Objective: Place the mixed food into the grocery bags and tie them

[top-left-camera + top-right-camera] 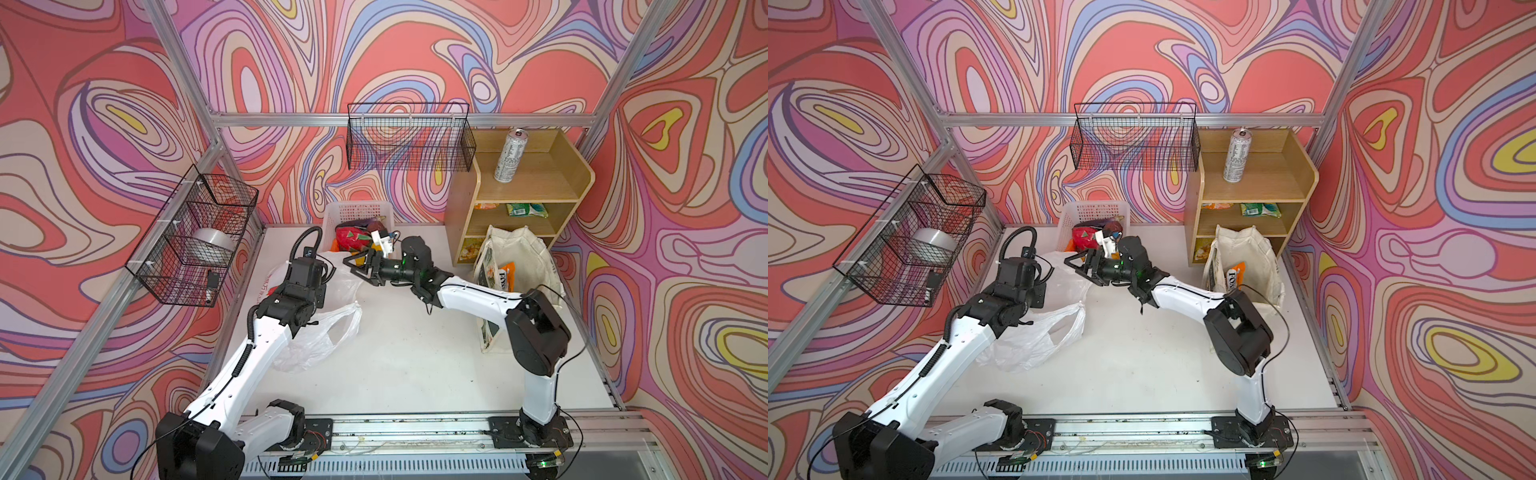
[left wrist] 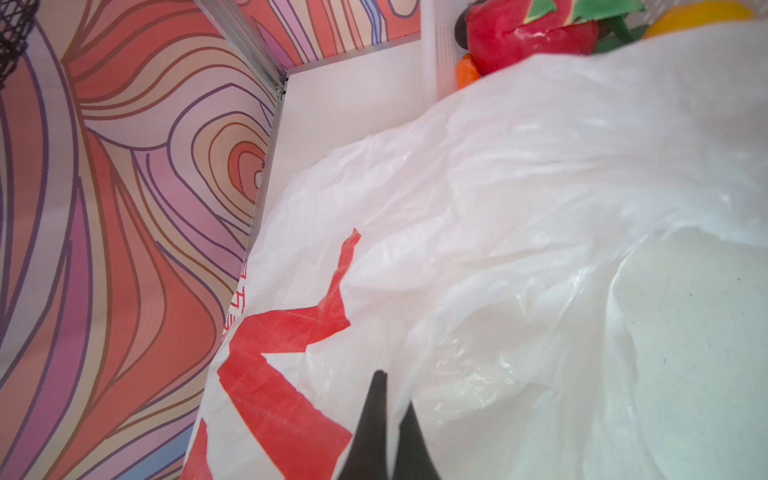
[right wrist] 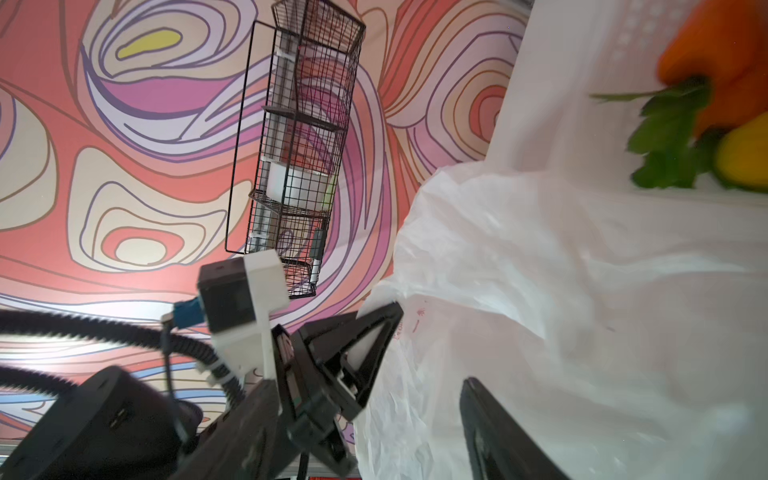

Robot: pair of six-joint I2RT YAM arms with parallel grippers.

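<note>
Left gripper pinches shut, seemingly on the plastic bag; film may tear if the wide right gripper tugs.

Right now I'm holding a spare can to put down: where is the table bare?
The widest bare patch of table lies in front, between the plastic bag, the right arm and the front rail. The shelf top beside the can is free too. The back is crowded around the basket and tote.
</note>
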